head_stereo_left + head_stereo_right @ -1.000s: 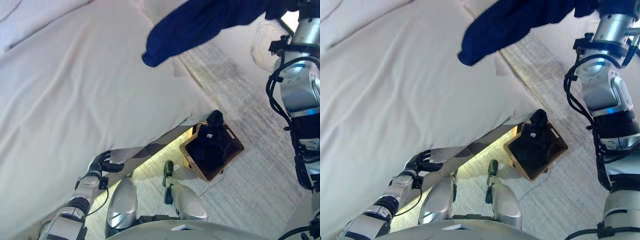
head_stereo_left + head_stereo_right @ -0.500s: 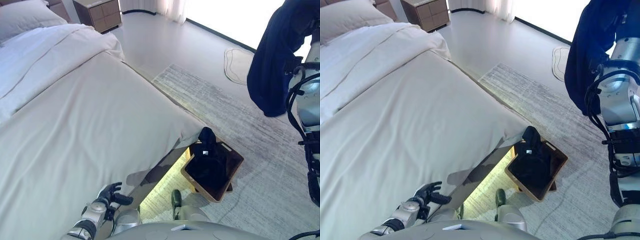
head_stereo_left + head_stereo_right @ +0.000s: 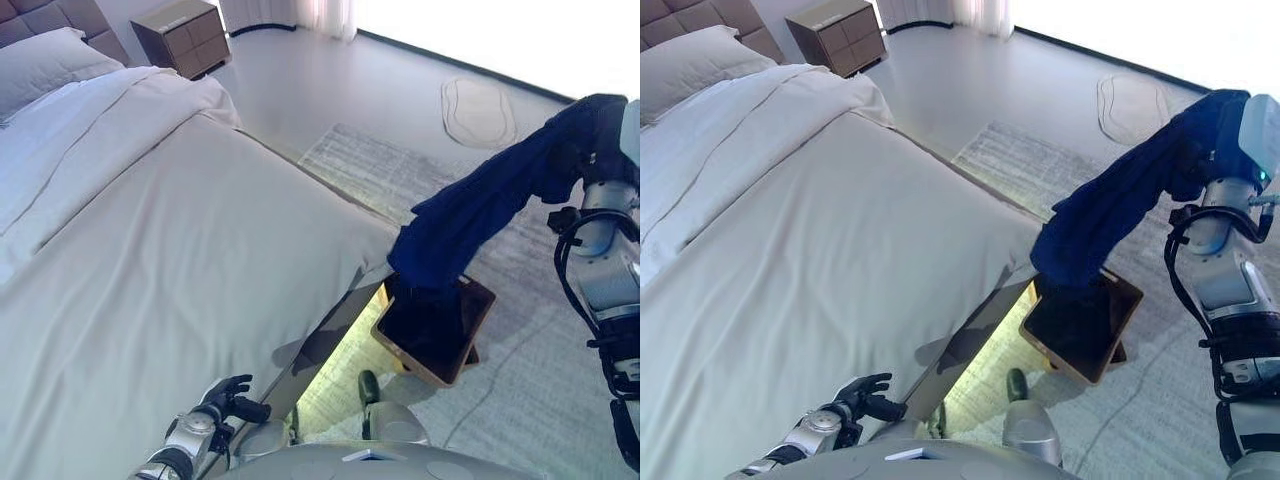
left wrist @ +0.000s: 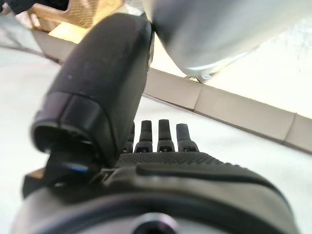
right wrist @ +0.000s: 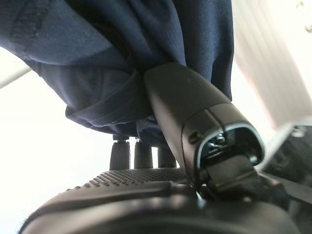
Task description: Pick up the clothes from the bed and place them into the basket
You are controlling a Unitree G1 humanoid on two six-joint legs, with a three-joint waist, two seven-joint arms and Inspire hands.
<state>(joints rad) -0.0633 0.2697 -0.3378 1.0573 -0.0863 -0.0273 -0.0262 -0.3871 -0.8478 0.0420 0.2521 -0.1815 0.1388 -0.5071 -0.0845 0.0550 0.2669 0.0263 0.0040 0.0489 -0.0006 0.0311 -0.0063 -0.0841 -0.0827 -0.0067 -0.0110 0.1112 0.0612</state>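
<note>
A navy garment (image 3: 480,205) hangs stretched from my right hand (image 5: 146,190), whose thumb presses into the cloth (image 5: 146,58) with the fingers curled beneath it. The garment's lower end hangs just over the far edge of the square tan basket (image 3: 408,357), which stands on the floor by the bed's corner with dark contents inside. My left hand (image 3: 222,395) is low beside the bed's near edge, its fingers (image 4: 161,136) straight and holding nothing. The bed (image 3: 150,230) is covered by a smooth pale sheet.
A pillow (image 3: 45,75) lies at the bed's head and a brown nightstand (image 3: 180,35) stands beyond it. A grey rug (image 3: 530,350) lies under the basket, with a small oval mat (image 3: 478,110) farther out on the floor.
The camera has shifted. My right arm has swung the navy garment down from the upper right, so its lower end now hangs over the basket. The left hand stays by the bed's edge.
</note>
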